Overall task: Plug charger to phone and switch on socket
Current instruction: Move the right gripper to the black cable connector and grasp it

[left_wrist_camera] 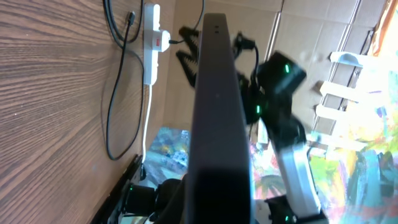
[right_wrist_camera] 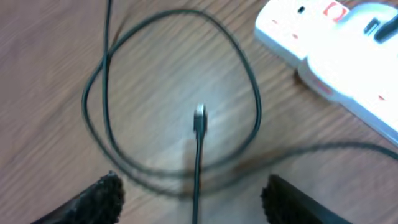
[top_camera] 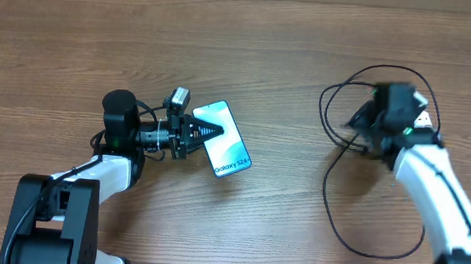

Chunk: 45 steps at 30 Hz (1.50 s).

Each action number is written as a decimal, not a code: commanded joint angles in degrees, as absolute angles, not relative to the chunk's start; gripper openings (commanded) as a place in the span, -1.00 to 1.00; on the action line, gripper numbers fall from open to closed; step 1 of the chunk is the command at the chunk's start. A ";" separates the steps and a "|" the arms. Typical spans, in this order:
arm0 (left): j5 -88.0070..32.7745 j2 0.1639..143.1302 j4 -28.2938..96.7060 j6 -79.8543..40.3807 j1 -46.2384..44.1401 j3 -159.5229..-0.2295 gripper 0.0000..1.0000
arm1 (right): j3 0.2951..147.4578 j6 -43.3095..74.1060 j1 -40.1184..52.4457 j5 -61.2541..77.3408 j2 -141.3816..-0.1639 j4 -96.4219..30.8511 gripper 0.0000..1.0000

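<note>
The brown wood-grain table [top_camera: 251,48] carries the charger cable and power strip. The white elongated multi-outlet power strip [right_wrist_camera: 348,56], with its red-marked switch, lies at 2 o'clock in the right wrist view; in the overhead view the right arm covers it.

The slim rectangular smartphone [top_camera: 230,144], light blue-teal screen up, sits left of centre in the overhead view, its long axis running 11 to 5 o'clock. The left gripper [top_camera: 210,132] is clamped on its 9 o'clock edge.

The long thin black charger cable [right_wrist_camera: 257,109] lies in loops on the right side of the table. Its small black plug tip [right_wrist_camera: 199,116] lies inside a loop, long axis 6 to 12 o'clock, tip toward 12.

The right gripper [right_wrist_camera: 191,186] stands wide, gripping nothing, with the cable running between its fingers and the plug tip at 12 o'clock from it. The right arm is the nearer one to the plug. The smartphone lies at 9 o'clock, well apart.
</note>
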<state>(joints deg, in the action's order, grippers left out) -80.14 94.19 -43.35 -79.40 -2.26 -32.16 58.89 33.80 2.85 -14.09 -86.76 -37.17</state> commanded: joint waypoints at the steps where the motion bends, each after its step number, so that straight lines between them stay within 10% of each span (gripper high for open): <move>1: -80.51 94.06 -43.99 -79.75 -2.33 -32.84 -0.92 | 62.76 28.27 0.71 -7.81 -92.88 -37.85 0.33; 31: -79.92 94.06 -43.97 -79.75 -2.33 -32.84 -0.92 | 63.70 26.68 2.17 -9.08 -109.06 -34.13 -0.12; 36: -79.94 94.06 -43.99 -79.70 -2.33 -32.84 -0.91 | 63.77 26.35 2.20 -8.91 -110.61 -33.21 -0.92; 45: -80.60 94.08 -44.01 -77.28 -2.22 -34.61 -0.92 | 75.75 21.98 2.20 -8.36 -105.30 -45.89 -0.92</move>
